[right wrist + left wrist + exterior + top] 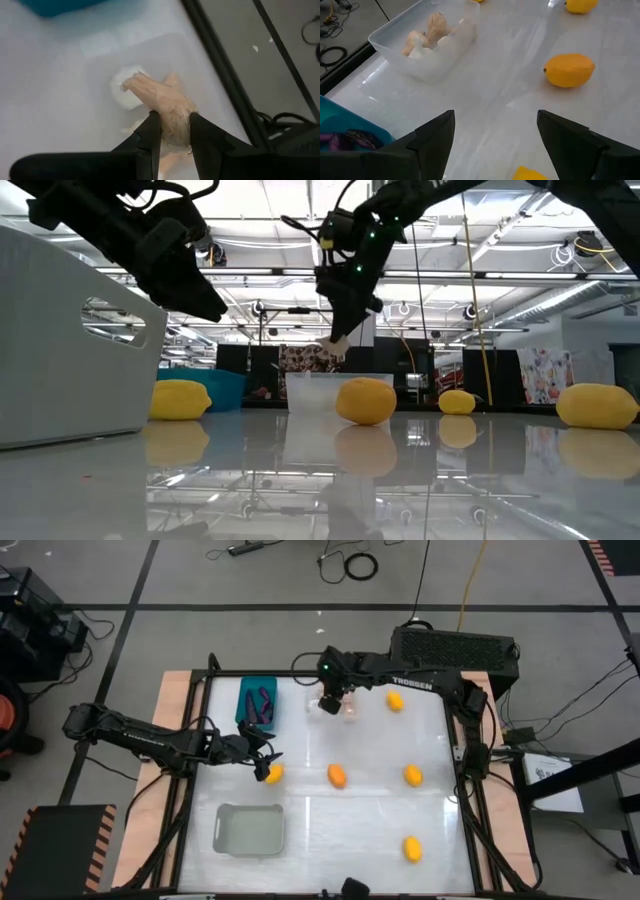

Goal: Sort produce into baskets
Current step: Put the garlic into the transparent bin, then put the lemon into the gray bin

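My right gripper (pixel 328 703) hangs over the clear basket (pixel 345 708) at the far middle of the table, shut on a pale garlic bulb (pixel 170 112). More garlic bulbs (pixel 417 42) lie in that basket. My left gripper (pixel 266 762) stands open just left of a yellow lemon (pixel 273 774), which shows below its fingers (pixel 530 174). The teal basket (pixel 257 703) holds purple eggplants (pixel 350 139). Other lemons (pixel 338 775) (pixel 413 775) rest on the tabletop. My right gripper pinches the garlic bulb's round body (pixel 175 122) between its two fingers (pixel 152 132), coming from above and slanting down. The bulb's tapered stem end (pixel 137 82) sticks out past the fingertips. The bulb hangs clear above the clear basket.
A pale grey basket (pixel 250 828) stands near the front left. Two more lemons lie at the far right (pixel 396 700) and the near right (pixel 411 848). In the middle of the white table between the lemons lies another lemon.
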